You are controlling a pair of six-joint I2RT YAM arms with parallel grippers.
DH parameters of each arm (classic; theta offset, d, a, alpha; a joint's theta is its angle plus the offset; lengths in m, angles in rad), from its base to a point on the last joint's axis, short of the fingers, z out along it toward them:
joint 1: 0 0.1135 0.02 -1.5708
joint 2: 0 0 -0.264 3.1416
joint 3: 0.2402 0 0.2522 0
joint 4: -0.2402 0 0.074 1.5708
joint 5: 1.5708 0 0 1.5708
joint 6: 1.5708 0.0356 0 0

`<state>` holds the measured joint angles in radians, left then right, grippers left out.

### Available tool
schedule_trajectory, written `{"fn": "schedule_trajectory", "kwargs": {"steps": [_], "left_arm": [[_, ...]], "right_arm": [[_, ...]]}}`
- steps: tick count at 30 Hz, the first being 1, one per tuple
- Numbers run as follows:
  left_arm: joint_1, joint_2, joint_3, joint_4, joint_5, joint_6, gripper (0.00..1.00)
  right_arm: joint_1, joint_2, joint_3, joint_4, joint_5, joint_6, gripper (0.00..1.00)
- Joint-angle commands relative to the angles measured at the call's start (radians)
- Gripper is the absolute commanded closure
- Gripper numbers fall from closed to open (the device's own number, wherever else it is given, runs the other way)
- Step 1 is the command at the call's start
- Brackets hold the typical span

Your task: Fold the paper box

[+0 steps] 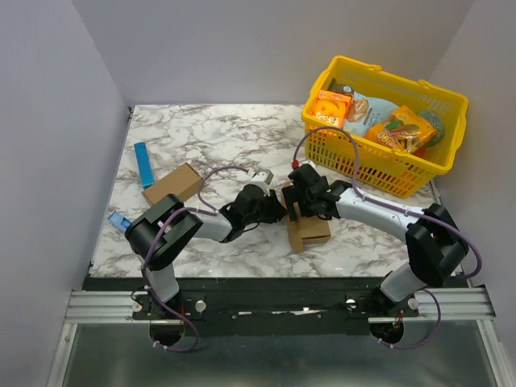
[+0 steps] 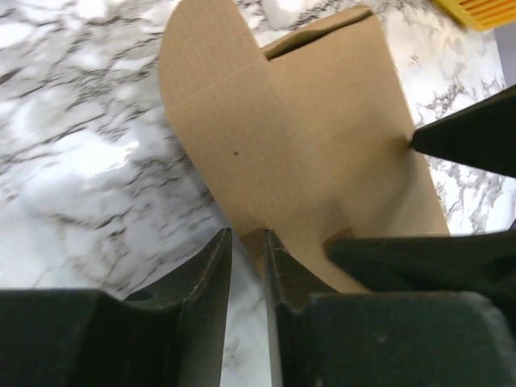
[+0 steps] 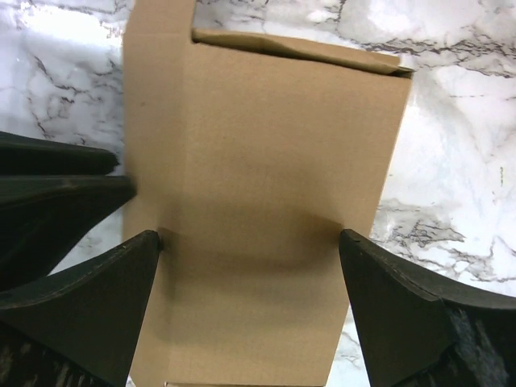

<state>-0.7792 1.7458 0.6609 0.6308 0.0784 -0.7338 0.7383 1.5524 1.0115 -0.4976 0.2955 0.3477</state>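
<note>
**Side Flap Being Folded at Mid-Surface**

Nearest the arm bases, the left tool (image 2: pixel 246 235) is set narrow. The lower corner of a rounded flap is seen running in between its fingertips. The flap is judged to be pinched there, though the contact itself is partly hidden. Just beyond, the paper box (image 1: pixel 313 229) is found lying on the marble surface (image 1: pixel 234 137), a little right of centre, between the two tools. The right tool (image 3: pixel 250 240) is spread wide across the box's body, with a fingertip touching each long side, so the carton is held across its width. At the box's far end, a tuck flap is seen slightly raised and not yet seated.

The step in hand is judged to be the folding of the side flap while the body is braced. For the next move, the flap would need to be swung over along its crease with the brace left undisturbed. Too hard a squeeze could buckle the thin card.

Farther off to the left, another small brown carton (image 1: pixel 172 184) is seen well apart from the work. At the far right, a yellow basket (image 1: pixel 387 165) is seen with orange snack boxes (image 1: pixel 330 107) inside.
</note>
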Motion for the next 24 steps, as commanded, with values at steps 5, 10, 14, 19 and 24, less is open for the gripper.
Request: {"fn": "schedule_trajectory", "kwargs": {"steps": [5,10,14,19,24], "left_arm": [[-0.043,0.087,0.071,-0.025,0.011,0.034,0.71],[-0.052,0.124,0.089,-0.026,0.014,0.028,0.71],[-0.051,0.112,0.060,-0.017,-0.011,0.020,0.71],[-0.049,0.116,0.065,-0.011,-0.002,0.024,0.70],[-0.049,0.118,0.071,-0.010,0.000,0.022,0.70]], "right_arm": [[-0.004,0.044,-0.062,0.019,-0.124,0.020,0.00],[-0.004,0.052,-0.068,0.031,-0.130,0.027,0.00],[-0.005,-0.003,-0.062,0.010,-0.081,0.024,0.00],[-0.004,-0.104,-0.019,-0.061,-0.038,-0.003,0.00],[-0.005,-0.101,0.032,-0.137,-0.021,0.014,0.00]]}}
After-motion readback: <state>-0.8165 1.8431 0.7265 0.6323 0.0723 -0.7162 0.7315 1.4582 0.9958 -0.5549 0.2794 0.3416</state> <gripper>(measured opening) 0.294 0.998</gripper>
